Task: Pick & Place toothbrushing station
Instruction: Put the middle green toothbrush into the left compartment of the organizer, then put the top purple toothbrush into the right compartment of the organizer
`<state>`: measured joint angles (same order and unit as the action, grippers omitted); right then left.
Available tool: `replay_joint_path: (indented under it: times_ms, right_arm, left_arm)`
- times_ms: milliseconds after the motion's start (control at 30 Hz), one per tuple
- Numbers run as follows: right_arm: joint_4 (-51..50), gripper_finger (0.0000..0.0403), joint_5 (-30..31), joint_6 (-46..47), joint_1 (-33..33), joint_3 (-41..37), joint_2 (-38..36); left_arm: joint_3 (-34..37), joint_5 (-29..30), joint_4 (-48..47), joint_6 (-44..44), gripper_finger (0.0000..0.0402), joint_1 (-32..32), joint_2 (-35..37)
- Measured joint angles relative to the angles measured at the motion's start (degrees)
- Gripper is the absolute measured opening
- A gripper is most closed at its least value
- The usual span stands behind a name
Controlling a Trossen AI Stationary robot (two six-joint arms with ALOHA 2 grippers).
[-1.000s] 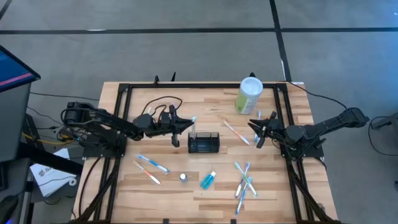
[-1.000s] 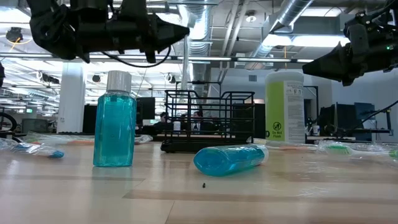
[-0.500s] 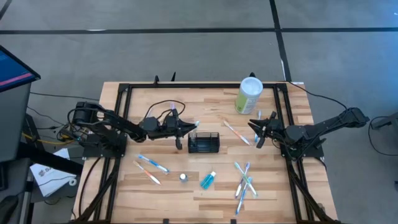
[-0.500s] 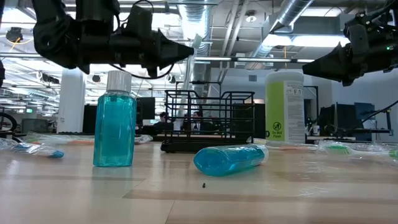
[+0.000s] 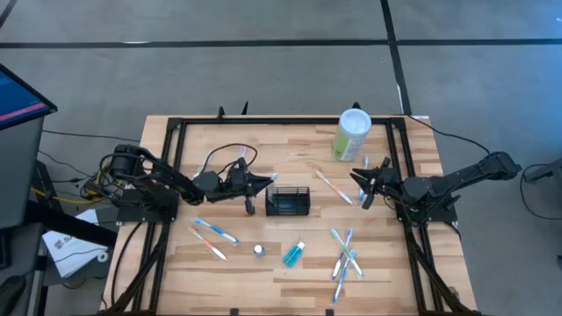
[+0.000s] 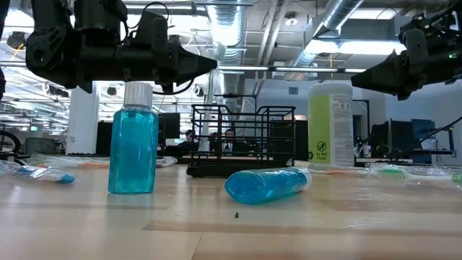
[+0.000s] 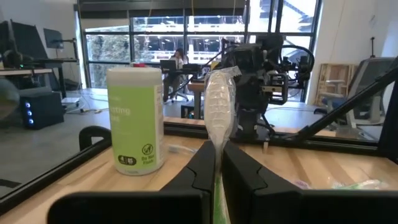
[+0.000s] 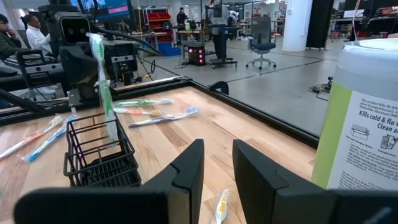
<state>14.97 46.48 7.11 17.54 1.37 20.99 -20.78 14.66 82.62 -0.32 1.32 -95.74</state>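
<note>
Wire-mesh caddy (image 5: 288,201) sits mid-table: likely light, rigid; best gripped by a top wall wire. Left gripper (image 5: 267,180), just beside caddy, clamps a wrapped toothbrush (image 7: 219,115). Right gripper (image 5: 358,189), part-open, holds nothing, well apart.

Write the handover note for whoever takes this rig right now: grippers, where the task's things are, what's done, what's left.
Left gripper: shut on a wrapped toothbrush, held upright with its lower end in the black wire caddy, at the caddy's left end in the high view.
Right gripper: open, empty, waiting at the table's right side near the green canister.
Done: no item released in the caddy yet.
Left: place the held brush. Other wrapped toothbrushes and two blue bottles, one upright and one lying, remain on the table.
</note>
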Motion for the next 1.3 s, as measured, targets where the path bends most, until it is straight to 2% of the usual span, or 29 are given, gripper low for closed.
replay_joint_path:
  times_ms: [400, 667, 967, 1300]
  right_arm:
    - [0.0, 0.0077, 0.0, 0.0, 0.0, 0.0, 0.0]
    - [0.0, 0.0077, 0.0, 0.0, 0.0, 0.0, 0.0]
    - [0.0, 0.0077, 0.0, 0.0, 0.0, 0.0, 0.0]
    - [0.0, 0.0077, 0.0, 0.0, 0.0, 0.0, 0.0]
  left_arm:
    - [0.0, 0.0, 7.1, -1.7, 0.0008, 0.0, -7.6]
    - [-0.2, 0.1, 7.6, -3.3, 0.0013, 0.0, -9.9]
    - [0.0, 0.2, 7.3, -3.6, 0.0042, -0.1, -9.1]
    - [0.0, 0.4, 6.3, -3.4, 0.0096, 0.2, -9.0]
